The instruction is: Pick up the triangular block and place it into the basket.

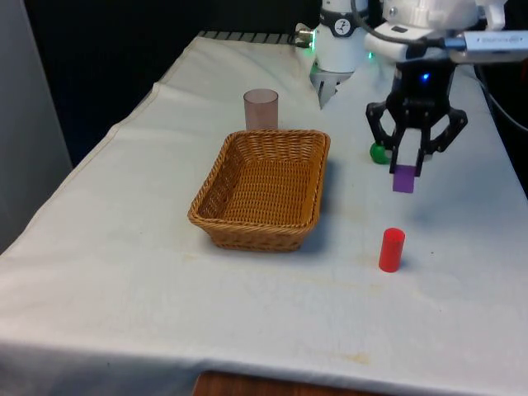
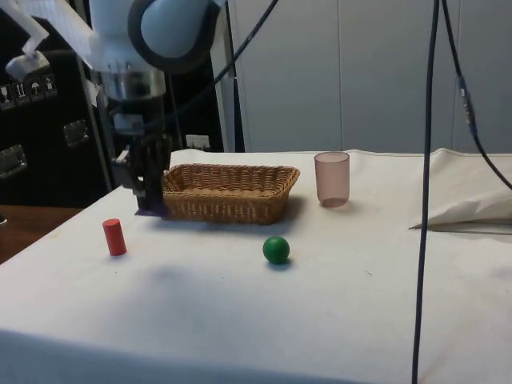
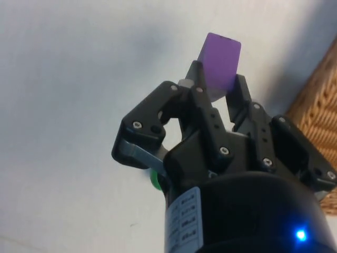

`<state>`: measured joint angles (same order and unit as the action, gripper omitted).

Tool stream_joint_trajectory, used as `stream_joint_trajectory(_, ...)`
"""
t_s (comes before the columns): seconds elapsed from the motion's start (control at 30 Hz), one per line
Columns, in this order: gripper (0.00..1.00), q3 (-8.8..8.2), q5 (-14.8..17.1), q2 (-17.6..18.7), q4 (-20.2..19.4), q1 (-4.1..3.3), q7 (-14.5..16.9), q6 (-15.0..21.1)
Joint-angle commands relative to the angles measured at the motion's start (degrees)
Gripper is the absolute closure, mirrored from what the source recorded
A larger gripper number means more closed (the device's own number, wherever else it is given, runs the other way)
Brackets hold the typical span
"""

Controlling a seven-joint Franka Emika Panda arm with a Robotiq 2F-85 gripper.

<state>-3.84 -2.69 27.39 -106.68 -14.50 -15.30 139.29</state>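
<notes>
My gripper [image 1: 408, 165] hangs above the cloth at the front view's right of the wicker basket [image 1: 262, 188], shut on a purple block [image 1: 403, 179] that sticks out below the fingertips. The wrist view has the purple block [image 3: 221, 59] clamped between the two black fingers [image 3: 196, 84], with the basket's rim [image 3: 316, 100] off to one side. From the side, the gripper [image 2: 146, 196] holds the block [image 2: 150, 210] just in front of the basket's [image 2: 228, 192] near end, lifted off the table.
A red cylinder [image 1: 391, 249] stands upright on the cloth in front of the gripper. Behind the gripper lies a green ball [image 1: 379, 153]. A translucent pink cup [image 1: 261, 109] stands behind the basket. Red cylinder [image 2: 114, 237] and green ball [image 2: 276, 249] flank the gripper in the side view.
</notes>
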Motion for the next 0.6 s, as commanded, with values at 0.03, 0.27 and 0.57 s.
stream_joint_trajectory(0.03, 0.67, -0.11, 0.0, -0.97, -0.11, 0.11, 0.29, -1.03)
stream_joint_trajectory(0.27, 0.67, -1.15, 0.0, -3.78, -0.8, 0.29, 1.6, -3.04)
stream_joint_trajectory(0.57, 0.67, -3.15, 0.17, -6.42, -3.78, 0.57, 4.13, -2.35)
